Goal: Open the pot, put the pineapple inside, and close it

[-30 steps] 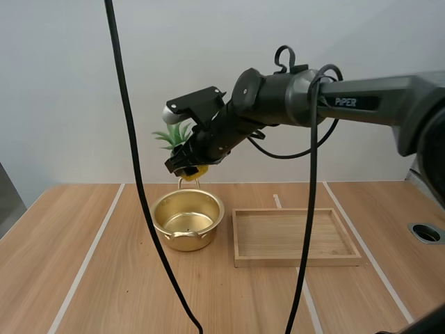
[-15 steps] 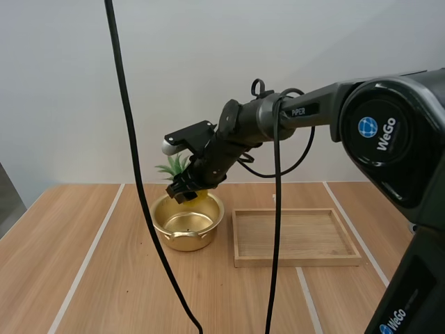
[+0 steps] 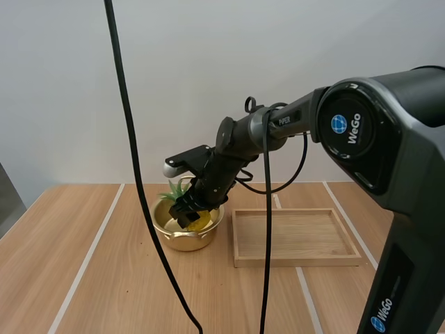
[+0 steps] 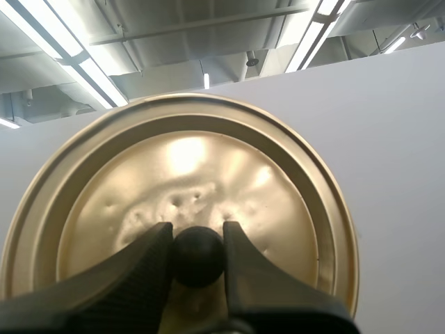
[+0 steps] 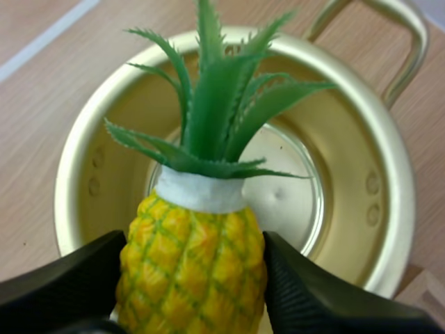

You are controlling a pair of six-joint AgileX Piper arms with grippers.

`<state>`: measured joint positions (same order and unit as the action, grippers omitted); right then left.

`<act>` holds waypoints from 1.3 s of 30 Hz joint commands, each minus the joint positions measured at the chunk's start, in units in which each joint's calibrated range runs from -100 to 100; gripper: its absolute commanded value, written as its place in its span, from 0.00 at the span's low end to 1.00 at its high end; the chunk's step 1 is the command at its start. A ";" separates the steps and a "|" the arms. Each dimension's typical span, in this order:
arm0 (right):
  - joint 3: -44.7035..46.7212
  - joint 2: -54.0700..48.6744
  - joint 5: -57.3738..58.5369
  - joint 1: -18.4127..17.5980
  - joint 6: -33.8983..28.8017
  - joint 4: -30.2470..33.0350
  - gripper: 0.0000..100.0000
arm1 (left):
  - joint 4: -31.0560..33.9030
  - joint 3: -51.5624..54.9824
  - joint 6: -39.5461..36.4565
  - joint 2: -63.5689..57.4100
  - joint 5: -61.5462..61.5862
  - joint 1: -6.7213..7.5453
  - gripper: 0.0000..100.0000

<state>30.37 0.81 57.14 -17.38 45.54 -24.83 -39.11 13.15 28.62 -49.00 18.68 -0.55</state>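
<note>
The pot [image 5: 361, 209] stands open on the counter [image 3: 104, 292]. The left tool [image 4: 197, 238] grips the lid [image 4: 188, 160] by its knob [image 4: 198, 256]. The right tool [image 3: 189, 216], clamped on the pineapple [image 5: 191, 268], holds it in the pot's mouth. Release and closing are left.

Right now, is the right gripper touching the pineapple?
Touching. In the right wrist view the right gripper has both fingers pressed on the pineapple, above the open pot.

WeGo on arm joint [image 3: 358, 136], PiPER (forearm [image 3: 292, 120])

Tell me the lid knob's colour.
Black round knob on the gold metal lid; left wrist view shows it best.
</note>
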 commanded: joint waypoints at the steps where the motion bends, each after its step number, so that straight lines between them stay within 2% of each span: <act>1: 2.89 -0.11 -2.89 -0.03 0.71 0.34 0.00 | -0.56 -0.38 -0.18 -0.18 -1.90 0.17 0.00; 5: 5.47 -0.11 -9.13 -0.03 0.71 0.57 0.00 | -0.56 -0.38 -0.18 -0.18 -1.90 0.17 0.00; 11: 5.47 1.42 -11.66 -0.03 0.71 1.58 0.00 | -0.56 -0.38 -0.18 -0.18 -1.90 0.17 0.00; 26: 5.47 7.09 -12.20 -0.03 1.80 1.68 0.00 | -0.56 -0.38 -0.18 -0.18 -1.90 0.17 0.00; 39: 5.47 8.14 -11.97 -0.03 1.80 1.68 0.00 | -0.56 -0.38 -0.18 -0.18 -1.90 0.17 0.00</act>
<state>34.19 7.20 39.72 -17.74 47.46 -24.89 -39.11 13.15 28.62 -49.00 18.68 -0.55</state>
